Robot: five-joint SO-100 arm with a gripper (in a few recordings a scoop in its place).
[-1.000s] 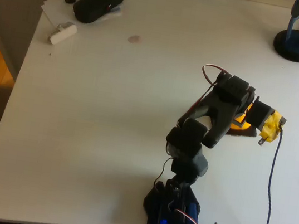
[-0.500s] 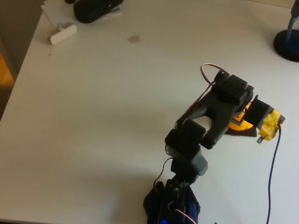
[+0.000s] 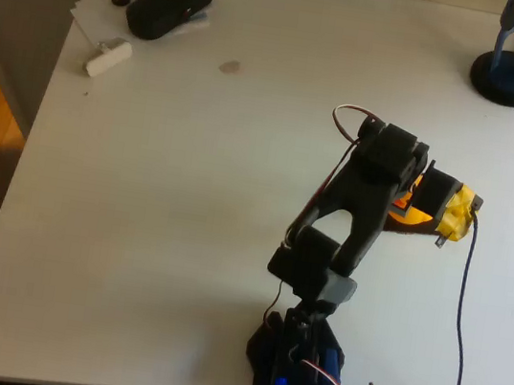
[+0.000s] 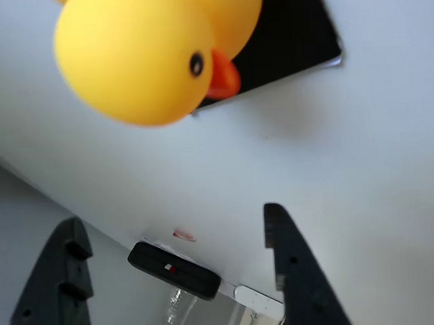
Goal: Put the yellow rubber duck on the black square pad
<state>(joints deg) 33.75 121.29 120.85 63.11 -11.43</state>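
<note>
Yellow rubber duck [image 4: 158, 46] rests on the black square pad [image 4: 284, 41] in the wrist view, beak toward the pad's near edge. The tool [image 4: 179, 279] is part open and grips nothing; its 2 fingers [image 4: 297, 274] stand apart from the duck, which lies beyond and between the fingertips. In the overhead view the duck [image 3: 409, 198] sits at the right of the worktop [image 3: 161, 188], partly hidden under the arm. Judgement: placement appears complete; retraction must run straight back, clear of the duck.
</note>
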